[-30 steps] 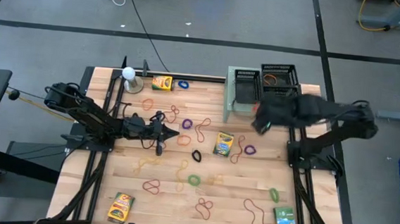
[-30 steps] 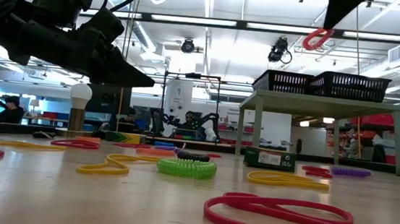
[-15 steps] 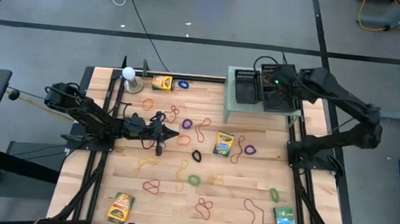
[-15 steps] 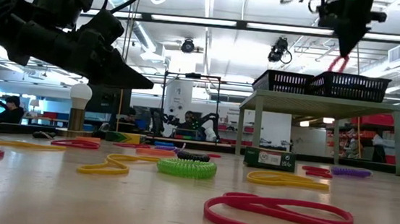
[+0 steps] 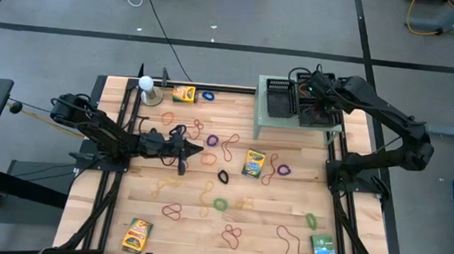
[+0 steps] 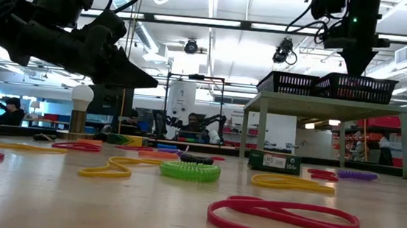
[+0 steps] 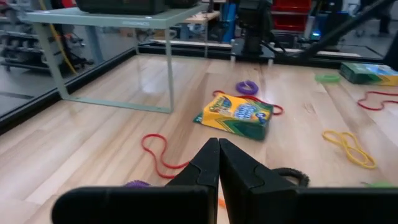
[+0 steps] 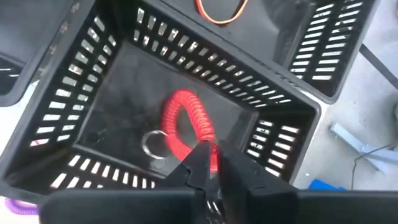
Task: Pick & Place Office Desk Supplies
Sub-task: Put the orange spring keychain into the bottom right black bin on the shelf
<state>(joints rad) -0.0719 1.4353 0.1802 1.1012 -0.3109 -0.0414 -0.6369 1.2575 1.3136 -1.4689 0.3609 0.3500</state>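
Now a red coil with a metal ring hangs inside a black basket, on the grey shelf at the table's far edge. Right gripper hangs in the basket just above the coil, fingers slightly apart, still gripping its end. Out from the shelf, bands and crayon boxes lie scattered on the table. Left gripper hovers beside them, closed and empty.
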